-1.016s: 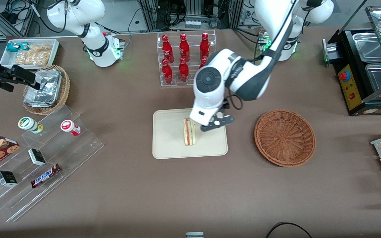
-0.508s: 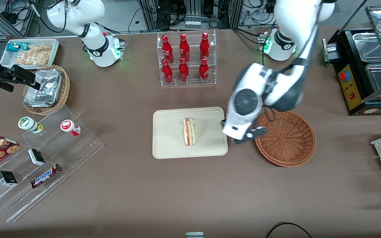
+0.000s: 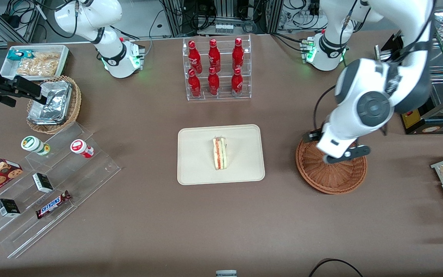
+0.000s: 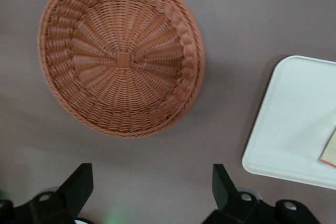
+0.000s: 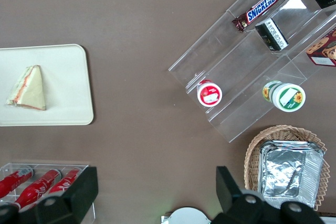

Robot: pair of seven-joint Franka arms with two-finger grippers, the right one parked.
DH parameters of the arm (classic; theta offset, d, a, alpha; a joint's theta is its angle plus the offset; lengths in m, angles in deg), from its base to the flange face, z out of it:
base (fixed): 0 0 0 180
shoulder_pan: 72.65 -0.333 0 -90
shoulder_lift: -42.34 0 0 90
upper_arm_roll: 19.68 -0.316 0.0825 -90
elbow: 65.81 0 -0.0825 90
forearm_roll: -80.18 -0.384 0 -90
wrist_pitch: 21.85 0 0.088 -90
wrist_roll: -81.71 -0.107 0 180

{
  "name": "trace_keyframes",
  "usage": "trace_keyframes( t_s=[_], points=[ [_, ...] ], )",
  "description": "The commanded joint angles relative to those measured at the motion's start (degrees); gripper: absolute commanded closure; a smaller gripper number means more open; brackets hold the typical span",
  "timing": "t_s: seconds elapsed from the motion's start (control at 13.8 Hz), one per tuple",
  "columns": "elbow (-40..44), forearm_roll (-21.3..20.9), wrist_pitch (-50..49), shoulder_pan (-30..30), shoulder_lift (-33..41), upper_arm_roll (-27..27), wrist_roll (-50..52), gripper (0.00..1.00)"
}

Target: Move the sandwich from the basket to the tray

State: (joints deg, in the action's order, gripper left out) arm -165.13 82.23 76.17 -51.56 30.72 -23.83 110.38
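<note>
The reddish-brown woven basket (image 4: 122,56), cream tray (image 3: 198,161) and white sandwich (image 3: 220,153) with red-green layers sit near the black-fingered gripper (image 4: 152,192).

A brown table (image 3: 148,231) fills the scene. At its farther edge stand metal frames (image 3: 225,15) with black cables (image 3: 17,9) on a grey floor.

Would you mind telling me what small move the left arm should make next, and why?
Probably just lift a little higher and park. The sandwich already lies on the tray, the basket holds nothing, and the open tool hangs empty above the basket, so nothing seems left to carry.
</note>
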Motion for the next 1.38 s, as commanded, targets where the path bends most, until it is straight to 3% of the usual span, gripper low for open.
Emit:
trace_keyframes(
  t_s=[0.0, 0.15, 0.36, 0.58, 0.8, 1.09, 1.31],
  points=[
    [-5.34, 0.15, -2.10, -5.41, 6.94, 1.25, -6.66, 0.00],
    [-4.83, 0.15, -7.46, -8.41, 9.23, 3.00, -12.48, 0.00],
    [-4.74, -0.12, -11.16, -17.90, 12.49, 9.59, -16.88, 0.00],
    [-4.65, -0.47, -12.92, -23.09, 14.78, 11.70, -22.59, 0.00],
    [-4.30, -0.91, -13.20, -23.63, 16.54, 10.14, -26.30, 0.00],
    [-2.98, -5.03, -12.59, -23.55, 17.24, 9.52, -26.30, 0.00],
    [-2.28, -4.51, -9.87, -23.46, 16.81, 9.43, -26.13, 0.00]
  ],
)
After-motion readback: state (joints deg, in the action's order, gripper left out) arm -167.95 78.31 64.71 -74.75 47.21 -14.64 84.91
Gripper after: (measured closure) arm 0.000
